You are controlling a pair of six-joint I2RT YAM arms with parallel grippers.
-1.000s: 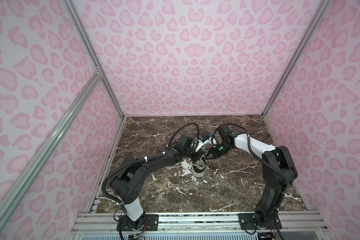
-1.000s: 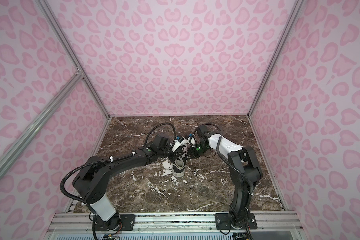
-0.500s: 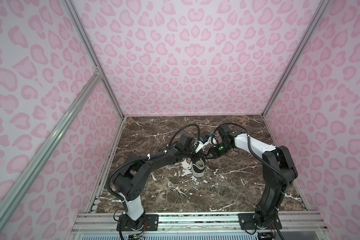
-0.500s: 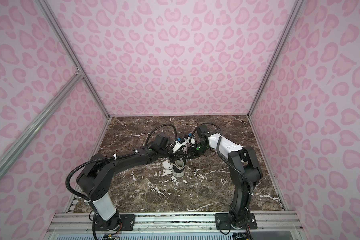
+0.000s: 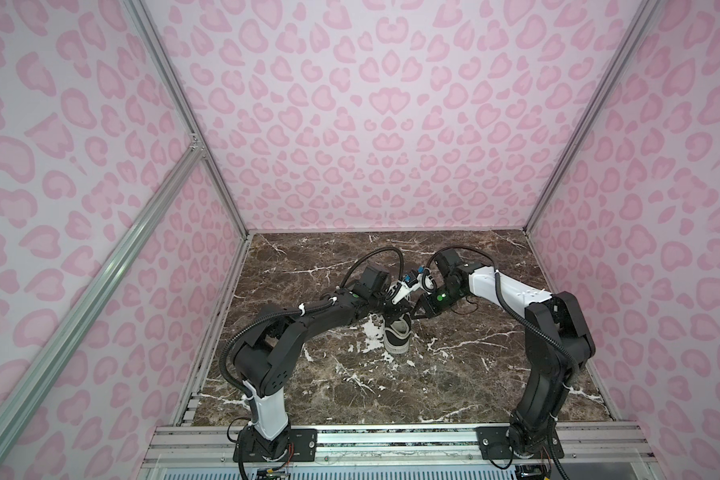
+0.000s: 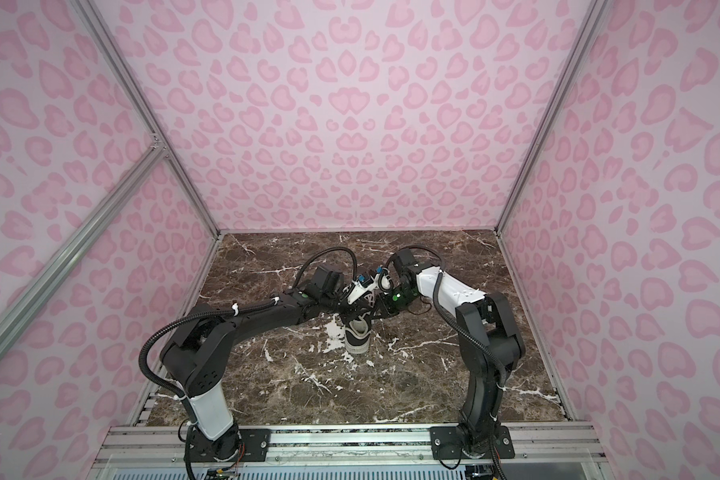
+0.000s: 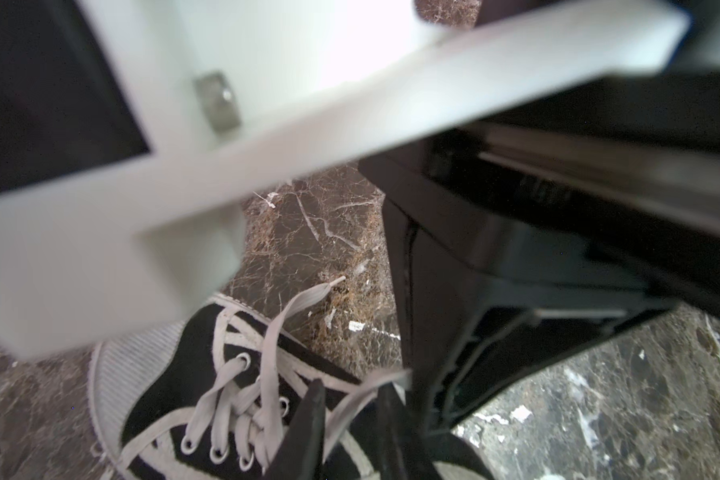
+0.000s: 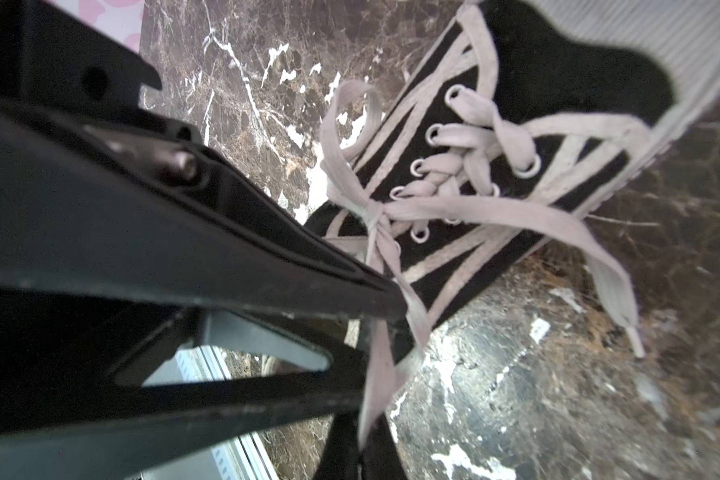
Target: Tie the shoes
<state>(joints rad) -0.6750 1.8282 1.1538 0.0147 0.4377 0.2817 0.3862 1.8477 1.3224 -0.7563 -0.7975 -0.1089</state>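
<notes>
The sneaker (image 5: 398, 338) is sitting near the middle of the counter (image 5: 350, 395). Its long axis is running from the far edge to the near edge, with the white toe cap pointing at the far edge. Both arms are leaning in over its laces and front half, one from the left-edge side and one from the right-edge side.

The right fingers (image 8: 267, 249) are pinching shut on one lace strand (image 8: 381, 374), just off the side of the shoe that faces the right edge. That strand is coming out of a small knot (image 8: 371, 210) over the upper eyelets and crossing the shoe's long axis. It is passing through the right fingers and on to the left fingers (image 7: 308, 424). Those are standing narrowly parted with the strand lying between them; I cannot tell whether they are actually nipping it.

Beside the knot a loop (image 8: 350, 88) is standing up, and the free end (image 8: 516, 214) is trailing off the shoe onto the counter.

The coming move is probably turning on that line. From the right fingers the knot is lying back toward the shoe, so a tightening pull would be heading outward along the strand toward the right edge, crosswise to the shoe. The right arm is the nearer one and is holding firmly. The shoe looks light, so it may be dragging sideways under such a pull.
</notes>
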